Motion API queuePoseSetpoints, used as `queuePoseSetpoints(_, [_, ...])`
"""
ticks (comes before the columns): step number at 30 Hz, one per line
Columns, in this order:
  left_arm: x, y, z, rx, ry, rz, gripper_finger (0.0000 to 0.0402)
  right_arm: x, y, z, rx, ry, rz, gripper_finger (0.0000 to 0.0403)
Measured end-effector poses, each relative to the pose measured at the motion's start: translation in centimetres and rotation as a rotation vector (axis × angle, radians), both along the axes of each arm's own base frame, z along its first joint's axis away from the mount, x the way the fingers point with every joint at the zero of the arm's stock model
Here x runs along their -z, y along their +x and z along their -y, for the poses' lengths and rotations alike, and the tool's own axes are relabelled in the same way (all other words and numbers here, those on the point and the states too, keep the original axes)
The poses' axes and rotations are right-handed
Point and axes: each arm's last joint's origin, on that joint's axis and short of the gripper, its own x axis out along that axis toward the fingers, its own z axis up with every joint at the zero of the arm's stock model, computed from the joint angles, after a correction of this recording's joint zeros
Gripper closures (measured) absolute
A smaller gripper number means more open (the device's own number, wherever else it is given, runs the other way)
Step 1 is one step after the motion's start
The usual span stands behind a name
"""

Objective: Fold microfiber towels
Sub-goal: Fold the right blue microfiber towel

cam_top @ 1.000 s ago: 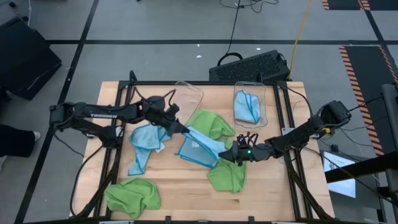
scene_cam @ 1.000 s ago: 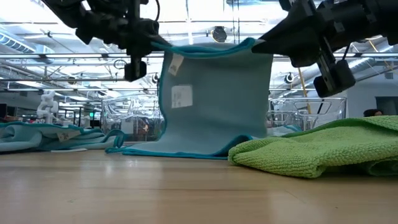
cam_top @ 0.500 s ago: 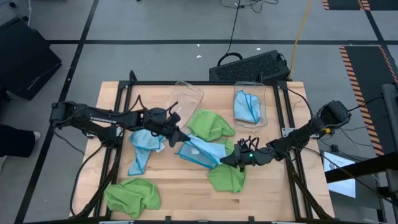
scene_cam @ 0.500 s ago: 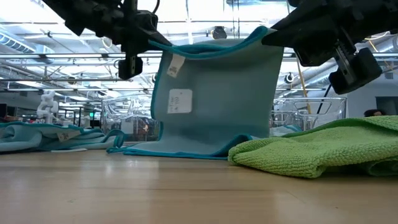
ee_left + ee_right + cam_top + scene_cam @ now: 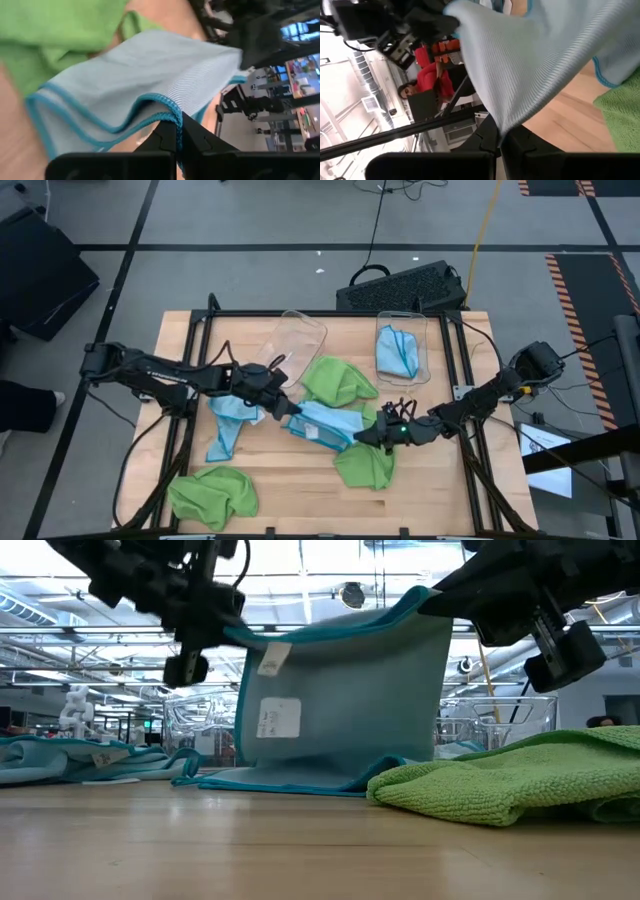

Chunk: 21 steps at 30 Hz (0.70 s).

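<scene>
1. While both arms reach over the middle of the counter (image 5: 300, 480), a light blue towel (image 5: 325, 423) hangs stretched between them, its bottom edge dragging on the wood; low view shows white tags on its face.
2. Left claw (image 5: 283, 408) pressed together, pinching one top corner of that towel; left wrist view shows the teal hem caught between the fingers (image 5: 170, 137).
3. Right claw (image 5: 368, 437) pressed together, pinching the opposite top corner; cloth runs straight into the fingers (image 5: 492, 140) in the right wrist view.
4. Green towel (image 5: 336, 379) crumpled just behind the held towel, touching it.
5. Second green towel (image 5: 366, 464) bunched just in front of the held towel, under the right claw.
6. Third green towel (image 5: 212, 494) well apart, toward the counter's front left corner.
7. Another blue towel (image 5: 230, 420) rumpled just left of the held one, under the left arm.
8. Clear bin (image 5: 420, 330) beyond the held towel, a blue towel (image 5: 397, 352) inside; second clear bin (image 5: 300, 337) standing at an angle beside it.
</scene>
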Motion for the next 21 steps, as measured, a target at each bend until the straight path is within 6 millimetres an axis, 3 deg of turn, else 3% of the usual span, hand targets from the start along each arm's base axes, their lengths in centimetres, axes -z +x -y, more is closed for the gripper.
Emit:
queuePoseSetpoints(10, [0.6, -0.1, -0.3, -0.020, -0.053, 0.058, 0.0396, 0.1, 0.0, 0.0, -0.002, -0.008, -0.006, 0.0399])
queuePoseSetpoints(21, [2.5, 1.5, -0.8, -0.018, -0.057, 0.070, 0.0397, 0.0, 0.0, 0.0, -0.004, -0.009, -0.001, 0.0399])
